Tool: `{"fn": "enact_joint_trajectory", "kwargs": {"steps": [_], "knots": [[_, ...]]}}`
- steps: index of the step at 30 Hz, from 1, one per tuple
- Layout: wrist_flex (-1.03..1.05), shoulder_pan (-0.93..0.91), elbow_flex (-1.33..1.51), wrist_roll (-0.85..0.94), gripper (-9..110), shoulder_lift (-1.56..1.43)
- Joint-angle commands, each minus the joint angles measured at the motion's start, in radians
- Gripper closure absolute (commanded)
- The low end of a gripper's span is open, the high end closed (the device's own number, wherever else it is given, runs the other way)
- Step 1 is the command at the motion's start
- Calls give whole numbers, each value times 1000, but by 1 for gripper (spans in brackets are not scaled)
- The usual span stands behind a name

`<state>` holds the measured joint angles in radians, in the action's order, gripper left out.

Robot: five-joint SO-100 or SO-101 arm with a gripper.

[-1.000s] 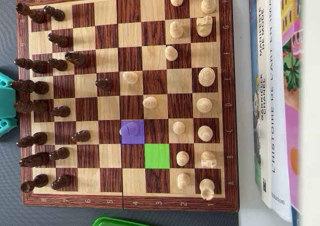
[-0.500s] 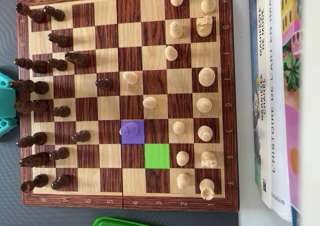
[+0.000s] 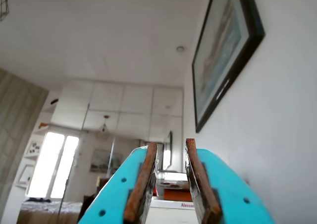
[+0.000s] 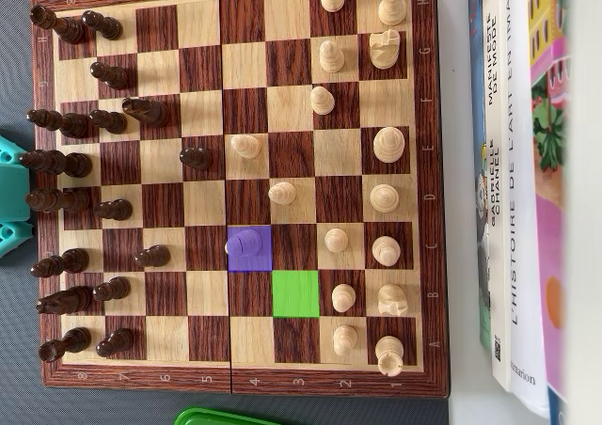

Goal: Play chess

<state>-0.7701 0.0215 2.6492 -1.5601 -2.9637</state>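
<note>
Gripper point(image 3: 171, 184) pointing up at ceiling and framed picture point(image 3: 223, 55), turquoise fingers point(image 3: 141, 184) sitting slightly parted, grasping nothing, chessboard point(image 4: 428, 162) lying flat, pale bishop point(image 4: 246, 246) standing on purple square, green square point(image 4: 295, 293) diagonally adjacent, books point(image 4: 517, 181) lying right of board.

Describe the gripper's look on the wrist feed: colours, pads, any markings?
In the wrist view the gripper has two turquoise plastic fingers, each lined on its inner face with a thin rust-brown pad. Small dark holes dot the turquoise faces. No cables or lettering show. In the overhead view, a turquoise part sits at the left edge.
</note>
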Motion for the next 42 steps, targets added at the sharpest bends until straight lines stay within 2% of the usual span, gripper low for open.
{"fn": "enact_joint_trajectory", "kwargs": {"steps": [1,19,31,42], "knots": [[179,-8,-92,6,91,14],[1146,-78,-244,0,91,18],[1643,-127,-443,5,91,233],[1973,-138,-606,-2,91,488]]}}
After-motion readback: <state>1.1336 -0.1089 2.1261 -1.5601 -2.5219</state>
